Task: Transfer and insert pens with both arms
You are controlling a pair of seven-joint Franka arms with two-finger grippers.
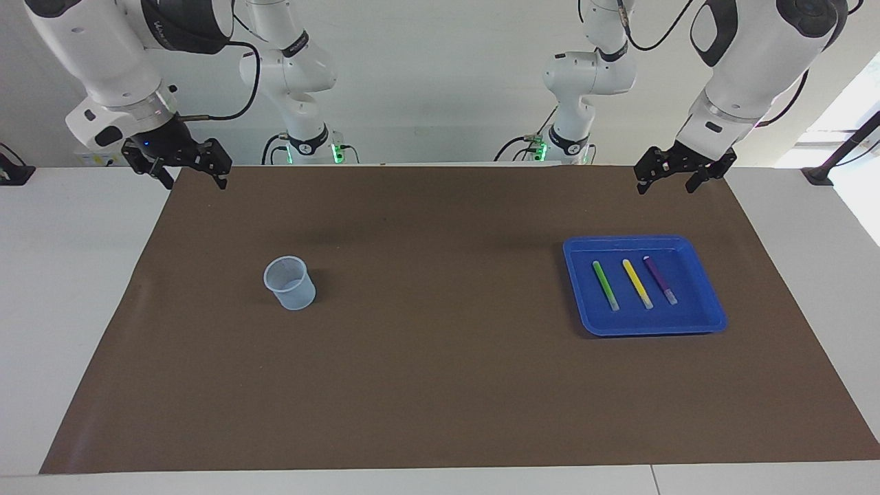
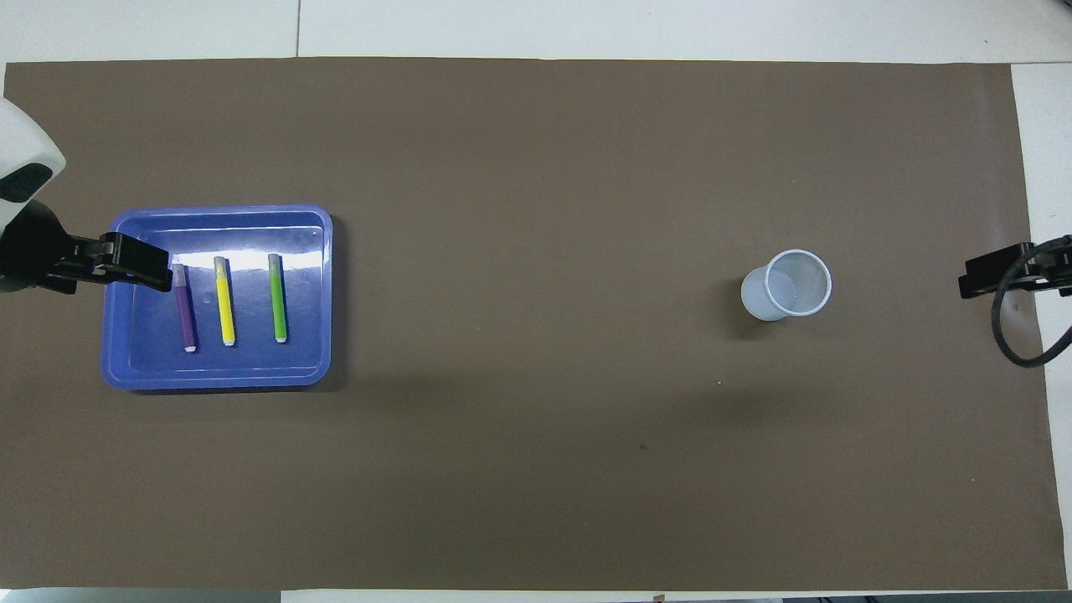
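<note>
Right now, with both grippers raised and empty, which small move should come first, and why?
Probably the left gripper should descend toward the blue tray and take one pen, perhaps the purple pen, which lies nearest the left arm's end. All three pens lie apart in the tray, the cup is empty, and both grippers are open. The right gripper can wait.

Two glossy white robot arms (image 1: 103, 62), black joint bands, black cables looping off wrists, green lights at bases, small black two-finger grippers (image 1: 180, 165).
</note>
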